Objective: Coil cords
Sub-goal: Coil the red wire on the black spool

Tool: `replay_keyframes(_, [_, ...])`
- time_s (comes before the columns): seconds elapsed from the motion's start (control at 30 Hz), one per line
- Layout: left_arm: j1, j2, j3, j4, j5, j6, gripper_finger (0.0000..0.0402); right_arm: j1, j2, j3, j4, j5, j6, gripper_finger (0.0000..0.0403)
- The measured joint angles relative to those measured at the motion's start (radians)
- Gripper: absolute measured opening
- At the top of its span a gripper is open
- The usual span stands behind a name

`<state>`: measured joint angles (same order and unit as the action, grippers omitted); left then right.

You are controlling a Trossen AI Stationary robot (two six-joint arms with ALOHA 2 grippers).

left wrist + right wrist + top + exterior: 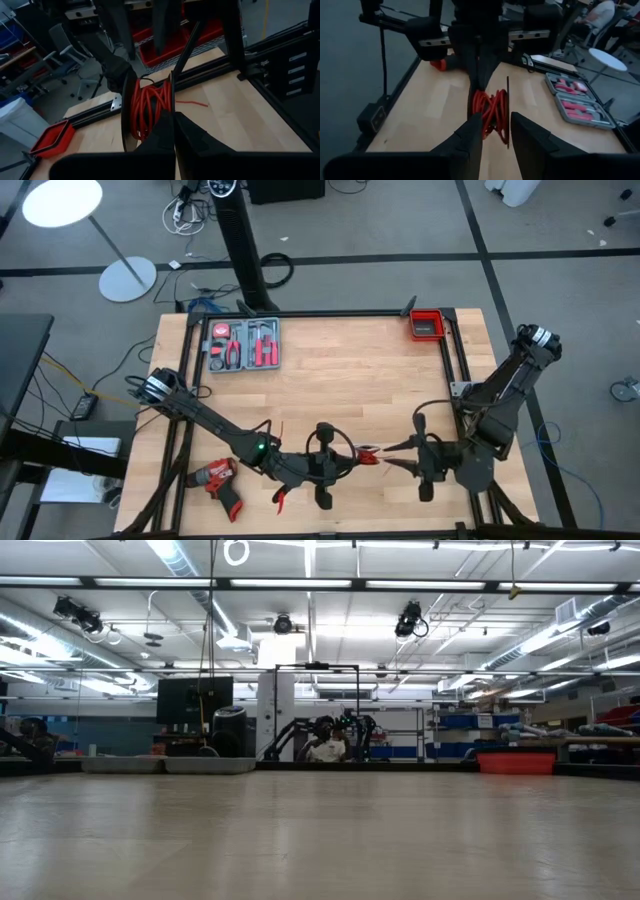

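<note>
Left claw (pixel 172 131) pressed together on the edge of a spool (pixel 148 107), held up near the table's (pixel 340 370) front edge. Right claw (pixel 496 131) part open, fingertips just short of the same spool, facing the left. Red wire (pixel 150 105) mostly wound on already; a short loose tail (pixel 192 103) sticking out in the air. Black cable not made out, presumably still to do.

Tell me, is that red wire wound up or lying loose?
Mostly wound: the red wire sits in loops between two dark discs; one short end sticks out loose in the air.
</note>
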<state>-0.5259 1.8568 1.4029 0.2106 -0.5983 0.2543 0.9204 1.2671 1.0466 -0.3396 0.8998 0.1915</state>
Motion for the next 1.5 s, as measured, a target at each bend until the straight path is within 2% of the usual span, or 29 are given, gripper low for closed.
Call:
replay_keyframes(0.53, [0.000, 0.000, 0.000, -0.004, 0.000, 0.001, 0.0000, -0.168, 0.003, 0.000, 0.010, -0.253, -0.071, 0.0096])
replay_keyframes(0.63, [0.000, 0.000, 0.000, -0.004, 0.000, 0.001, 0.0000, -0.176, 0.003, 0.000, 0.009, -0.273, -0.081, 0.0074])
replay_keyframes(0.77, [-0.002, 0.001, -0.001, 0.010, -0.006, 0.001, 0.0000, -0.191, 0.006, 0.000, 0.011, -0.305, -0.082, 0.0013])
replay_keyframes(1.03, [-0.002, 0.001, -0.001, 0.020, -0.045, -0.004, 0.0001, -0.192, 0.006, 0.000, 0.006, -0.280, -0.066, 0.0004])
replay_keyframes(1.13, [-0.012, 0.001, -0.001, 0.056, -0.111, -0.002, 0.0011, -0.176, 0.006, 0.001, 0.005, -0.240, -0.064, 0.0003])
replay_keyframes(1.33, [-0.035, 0.001, -0.001, 0.119, -0.274, 0.001, 0.0073, -0.149, 0.007, 0.001, -0.021, -0.166, -0.058, 0.0001])
replay_keyframes(1.5, [-0.043, -0.001, 0.001, 0.141, -0.358, 0.006, 0.0115, -0.118, 0.010, 0.000, -0.042, -0.152, -0.062, 0.0001])
